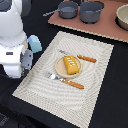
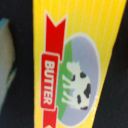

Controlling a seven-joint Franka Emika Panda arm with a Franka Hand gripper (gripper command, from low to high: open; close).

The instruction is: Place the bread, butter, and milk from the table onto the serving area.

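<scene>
Wrist view shows the butter (image 2: 75, 65) filling the frame, its red label and cow plain, lying on dark table. Exterior view hides it behind the arm (image 1: 14, 42); the milk (image 1: 35, 42) peeks beside the arm, off the serving area (image 1: 90, 90), where the bread (image 1: 71, 64) sits on the plate (image 1: 60, 67). The gripper's state I cannot tell.

My arm (image 1: 12, 37) stands at the exterior view's left, white and bulky, wrist bent downward; my gripper is visible just right of it; the state of its jaws I cannot tell.
</scene>
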